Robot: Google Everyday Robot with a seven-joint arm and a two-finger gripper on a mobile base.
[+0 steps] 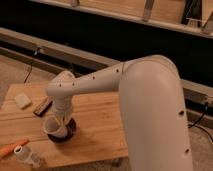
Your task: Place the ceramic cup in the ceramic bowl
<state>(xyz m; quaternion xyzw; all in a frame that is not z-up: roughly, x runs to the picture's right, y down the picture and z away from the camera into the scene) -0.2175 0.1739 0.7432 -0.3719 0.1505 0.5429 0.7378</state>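
The white ceramic cup (53,127) is tilted, its mouth facing the front left, over the dark maroon ceramic bowl (68,134) on the wooden table. My gripper (60,120) is at the end of the big white arm, right above the bowl and against the cup's far side. The cup is being let go by it, with its base over the bowl's inside. Most of the bowl is hidden by the cup and the wrist.
On the wooden table (100,120) lie a pale sponge-like block (22,100) and a dark bar (43,106) at the back left, an orange carrot (10,149) and small joined white cylinders (25,155) at the front left. A dark rail runs behind.
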